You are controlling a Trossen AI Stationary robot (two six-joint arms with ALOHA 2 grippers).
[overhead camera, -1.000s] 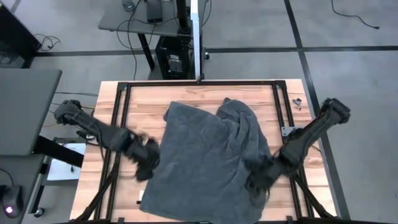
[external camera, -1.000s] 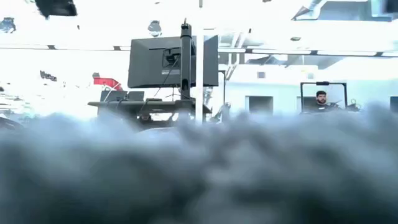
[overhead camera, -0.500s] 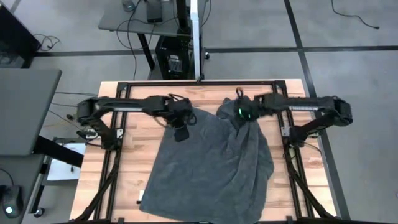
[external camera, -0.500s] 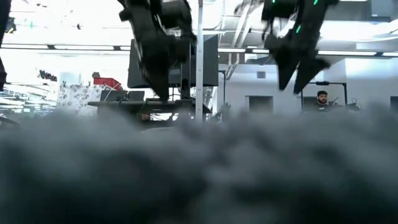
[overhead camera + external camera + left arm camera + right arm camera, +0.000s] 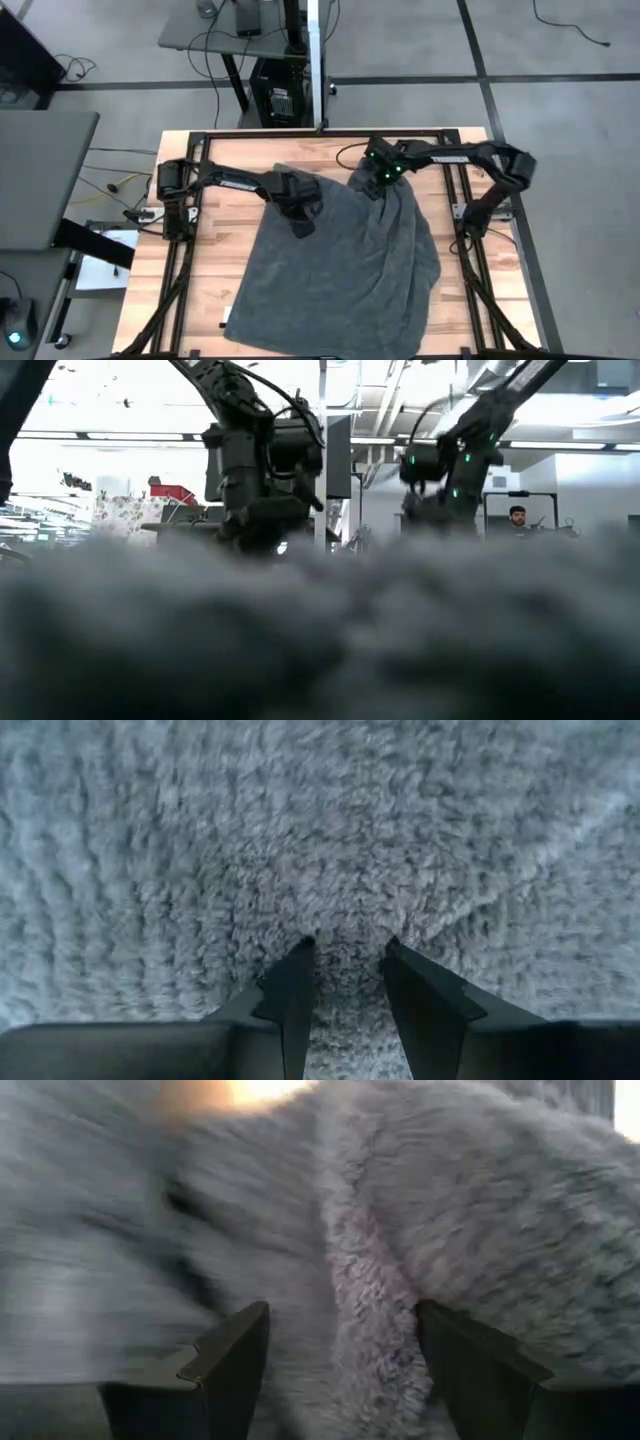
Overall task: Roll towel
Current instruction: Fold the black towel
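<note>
Your left end effector sits on the towel just left of centre in the high view, and in its wrist view the two fingers stand partly spread, with their tips pressed down into the pile, a little tuft of terry between them; whether they actually pinch it you cannot tell. Your right end effector is at the towel's upper right hump, a green light glowing on it, and its wrist view shows the fingers spread wide with a raised ridge of cloth standing between them, touching neither finger clearly. From there outward, the towel lies open across the wooden tabletop, not rolled: its long axis runs from the upper middle of the high frame down toward the lower edge, leaning slightly so the bottom corner reaches lower left. The left portion lies flat; the right portion is bunched into a fold that runs down the frame from the hump under your right end effector. A small white speck shows at the towel's lower left corner. In the low view the towel fills the bottom half as a grey blur, with both arms coming down behind it and a person seated far back at the right of the room.
</note>
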